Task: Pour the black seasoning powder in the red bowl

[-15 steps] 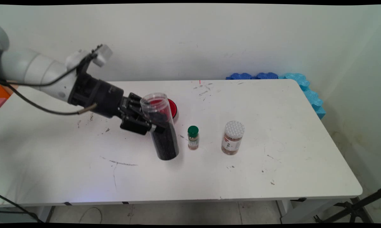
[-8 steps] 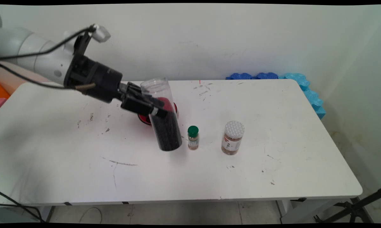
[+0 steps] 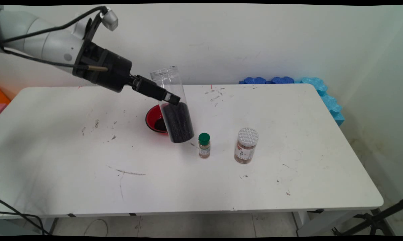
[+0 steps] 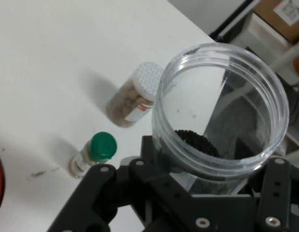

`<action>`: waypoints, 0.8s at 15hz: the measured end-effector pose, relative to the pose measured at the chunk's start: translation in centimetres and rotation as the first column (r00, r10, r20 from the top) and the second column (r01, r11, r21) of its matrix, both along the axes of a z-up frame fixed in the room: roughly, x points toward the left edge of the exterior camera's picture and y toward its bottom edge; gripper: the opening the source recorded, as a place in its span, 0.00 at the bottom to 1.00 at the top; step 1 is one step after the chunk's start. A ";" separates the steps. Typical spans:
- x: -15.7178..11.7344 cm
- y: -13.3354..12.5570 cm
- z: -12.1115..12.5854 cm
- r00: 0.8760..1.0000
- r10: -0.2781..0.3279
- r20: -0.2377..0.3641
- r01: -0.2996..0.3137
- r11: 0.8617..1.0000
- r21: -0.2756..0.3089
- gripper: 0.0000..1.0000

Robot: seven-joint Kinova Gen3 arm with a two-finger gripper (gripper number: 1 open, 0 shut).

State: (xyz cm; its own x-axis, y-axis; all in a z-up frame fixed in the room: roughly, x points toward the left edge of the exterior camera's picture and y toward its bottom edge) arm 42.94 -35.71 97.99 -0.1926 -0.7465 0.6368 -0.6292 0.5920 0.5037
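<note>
**Jar held off the surface, leaning over the red bowl**

The black two-finger end effector (image 3: 169, 98) is clamped round the tall clear plastic jar half full of fine black grains (image 3: 174, 110), gripping it about mid-height, just above the grain level. The hand view shows the jar's open mouth (image 4: 220, 104) lidless, so the near-upright hold, leaning only slightly with the mouth uppermost, keeps the grains settled at the bottom. The jar's base hangs clear of the white surface (image 3: 288, 174), in front of the shallow red bowl (image 3: 154, 119), which has a dark patch inside it. To the right stand the small green-capped glass bottle (image 3: 204, 145) and, further right, the brown-filled jar with a white patterned lid (image 3: 246, 145), both upright and apart from the held jar.

Compared with a second ago, the arm has risen and drawn back toward the wall, carrying the jar up from a position low beside the green-capped bottle. The bowl, then largely hidden behind jar and hand, now shows more fully. The two small containers have not moved.
</note>
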 end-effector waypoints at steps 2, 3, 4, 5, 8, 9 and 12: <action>0.3 -0.5 0.0 0.999 0.046 -0.003 -0.046 0.998 0.048 0.00; 0.4 -0.7 -0.1 0.998 0.066 -0.005 -0.065 0.996 0.068 0.00; 0.5 -1.0 -0.2 0.996 0.089 -0.009 -0.088 0.992 0.094 0.00; 0.6 -1.2 -0.3 0.994 0.113 -0.014 -0.110 0.987 0.121 0.00; 1.1 -1.8 -0.8 0.982 0.189 -0.030 -0.179 0.962 0.205 0.00; 1.3 -2.0 -1.0 0.976 0.214 -0.033 -0.201 0.953 0.229 0.00; 1.6 -2.6 -1.5 0.960 0.275 -0.046 -0.251 0.924 0.287 0.00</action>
